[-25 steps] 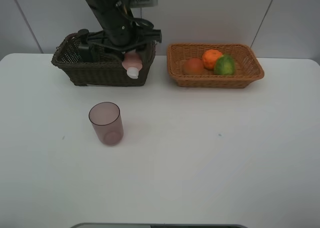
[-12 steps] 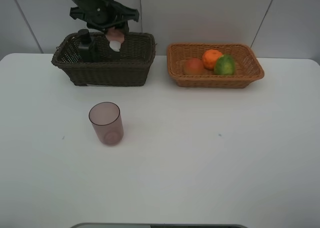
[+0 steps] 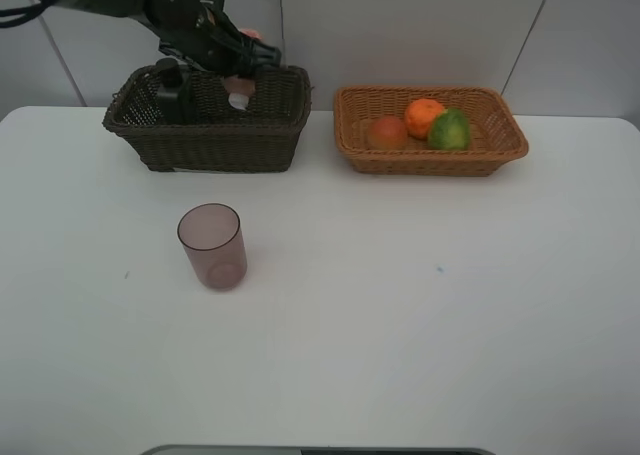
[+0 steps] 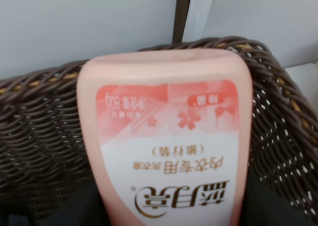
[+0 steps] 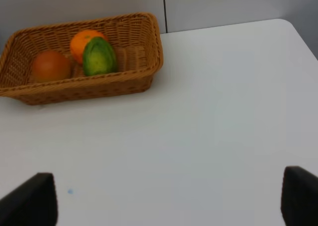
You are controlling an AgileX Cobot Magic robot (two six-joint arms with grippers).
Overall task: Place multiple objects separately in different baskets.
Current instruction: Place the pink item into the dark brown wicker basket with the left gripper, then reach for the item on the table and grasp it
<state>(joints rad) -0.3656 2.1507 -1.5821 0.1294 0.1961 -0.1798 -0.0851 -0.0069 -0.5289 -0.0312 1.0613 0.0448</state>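
In the high exterior view, the left hand (image 3: 238, 70) hangs at the upper left of the frame over the dark brown basket (image 3: 205, 135), pinching the pink tube (image 3: 238, 87) with its white cap pointing down inside the basket's rim. The dark green pump bottle (image 3: 170, 93) stands in the same basket's left end. The mauve cup (image 3: 212, 246) stands upright on the white tabletop (image 3: 420, 315), left of centre and well apart from both baskets. In the tan basket (image 3: 430, 155), upper right, lie the peach-like fruit (image 3: 386, 131), the orange (image 3: 424, 116) and the green fruit (image 3: 450, 130), touching one another. The cup looks light, stiff and smooth, so it may slip or tip; a hold across its upper wall near the rim seems best.

The left wrist view fills with the tube's (image 4: 166, 136) printed label, showing a soft, squeezable plastic body, with the brown weave (image 4: 39, 126) just behind it. The fingers themselves show here, dark and blurred, at the bottom on both sides of the tube.

The right wrist view shows what the high view lacks: the right hand (image 5: 169, 198) spread wide and empty, its dark fingertips (image 5: 32, 198) at the lower corners over bare tabletop, the tan basket (image 5: 84, 92) at upper left.
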